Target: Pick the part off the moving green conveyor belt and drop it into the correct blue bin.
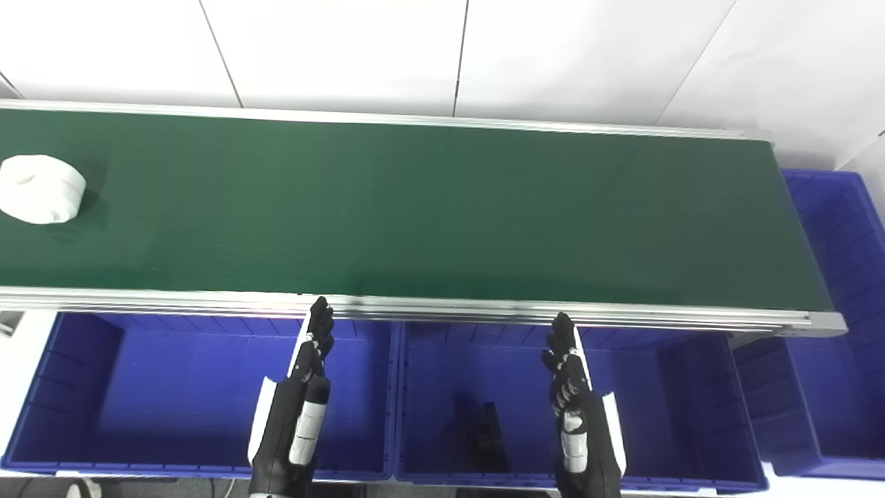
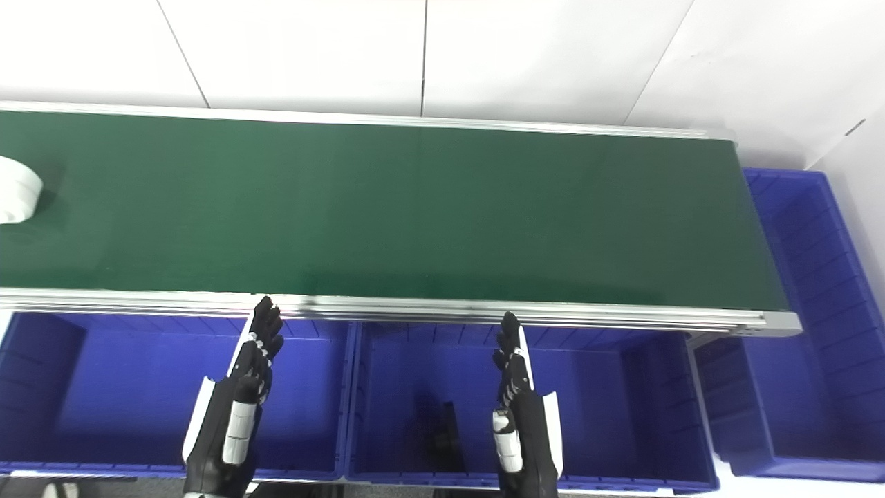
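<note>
White round part (image 1: 41,189) at 9 o'clock on green conveyor belt (image 1: 429,214), far left. Left hand (image 1: 297,408) and right hand (image 1: 577,415) at 6 o'clock over blue bins (image 1: 173,387), fingers straight, apart, empty. Dark item (image 1: 484,429), possibly a part, in middle bin.

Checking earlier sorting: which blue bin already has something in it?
The middle bin, under the right hand: a dark object lies on its floor. The other two look bare inside.
</note>
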Robot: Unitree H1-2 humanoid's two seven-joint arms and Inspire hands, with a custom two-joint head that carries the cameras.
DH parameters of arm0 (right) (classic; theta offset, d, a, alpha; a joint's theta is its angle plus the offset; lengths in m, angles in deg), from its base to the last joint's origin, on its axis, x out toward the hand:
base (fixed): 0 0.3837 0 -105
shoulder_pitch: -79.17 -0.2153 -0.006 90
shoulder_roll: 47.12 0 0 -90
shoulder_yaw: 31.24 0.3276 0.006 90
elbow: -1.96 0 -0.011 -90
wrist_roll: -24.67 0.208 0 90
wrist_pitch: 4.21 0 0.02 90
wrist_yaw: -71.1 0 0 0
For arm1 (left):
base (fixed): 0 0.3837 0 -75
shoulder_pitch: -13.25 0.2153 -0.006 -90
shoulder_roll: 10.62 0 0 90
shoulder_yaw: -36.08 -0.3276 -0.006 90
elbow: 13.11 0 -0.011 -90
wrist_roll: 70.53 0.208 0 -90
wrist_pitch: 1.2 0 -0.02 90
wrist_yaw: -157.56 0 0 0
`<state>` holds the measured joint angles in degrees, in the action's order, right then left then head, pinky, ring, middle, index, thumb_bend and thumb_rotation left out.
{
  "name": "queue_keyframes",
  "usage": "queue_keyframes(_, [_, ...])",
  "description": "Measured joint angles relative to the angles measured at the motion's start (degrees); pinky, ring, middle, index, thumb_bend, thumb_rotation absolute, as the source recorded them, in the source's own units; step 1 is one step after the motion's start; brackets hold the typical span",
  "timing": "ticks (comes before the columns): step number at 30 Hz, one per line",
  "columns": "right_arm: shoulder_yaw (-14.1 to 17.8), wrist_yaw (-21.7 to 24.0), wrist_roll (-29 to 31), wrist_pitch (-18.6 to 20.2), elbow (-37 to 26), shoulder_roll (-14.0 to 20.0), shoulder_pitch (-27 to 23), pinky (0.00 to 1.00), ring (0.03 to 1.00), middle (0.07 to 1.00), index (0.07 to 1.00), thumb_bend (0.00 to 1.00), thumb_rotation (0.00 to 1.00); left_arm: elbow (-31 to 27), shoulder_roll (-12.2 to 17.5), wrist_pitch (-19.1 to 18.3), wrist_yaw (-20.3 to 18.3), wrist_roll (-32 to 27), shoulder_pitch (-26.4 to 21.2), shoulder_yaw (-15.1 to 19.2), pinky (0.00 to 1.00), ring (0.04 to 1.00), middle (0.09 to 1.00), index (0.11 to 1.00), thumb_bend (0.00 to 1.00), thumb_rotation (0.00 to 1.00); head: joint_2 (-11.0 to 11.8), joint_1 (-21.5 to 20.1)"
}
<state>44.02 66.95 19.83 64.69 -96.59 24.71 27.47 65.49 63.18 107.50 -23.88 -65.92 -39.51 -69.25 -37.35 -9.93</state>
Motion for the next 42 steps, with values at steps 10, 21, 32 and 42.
queue_keyframes(10, [0.0, 0.0, -0.04, 0.25, 0.0, 0.0, 0.0, 1.0, 1.0, 1.0, 1.0, 1.0, 1.0, 0.0, -0.02, 0.17, 0.48, -1.18, 0.0, 0.38, 1.0, 1.0, 1.0, 1.0, 0.72, 1.0, 0.09, 0.0])
queue_keyframes(21, [0.0, 0.02, 0.58, 0.26, 0.0, 0.0, -0.01, 1.0, 1.0, 1.0, 1.0, 1.0, 0.99, 0.0, -0.01, 0.29, 0.45, -1.69, -0.01, 0.32, 1.0, 1.0, 1.0, 1.0, 0.71, 1.0, 0.26, -0.09])
queue_keyframes(32, [0.07, 0.03, 0.88, 0.39, 0.01, 0.04, -0.13, 1.0, 1.0, 1.0, 1.0, 1.0, 0.99, 0.43, 0.0, 0.63, 0.44, -1.36, -0.23, 0.16, 1.0, 1.0, 1.0, 1.0, 0.71, 1.0, -0.44, 0.7])
queue_keyframes(42, [0.16, 0.63, 1.06, 0.76, -0.45, 0.21, -0.33, 1.0, 1.0, 1.0, 1.0, 1.0, 1.0, 0.17, -0.02, 0.64, 0.46, 0.17, -0.46, 0.06, 1.0, 1.0, 1.0, 1.0, 0.7, 1.0, -1.41, 0.88])
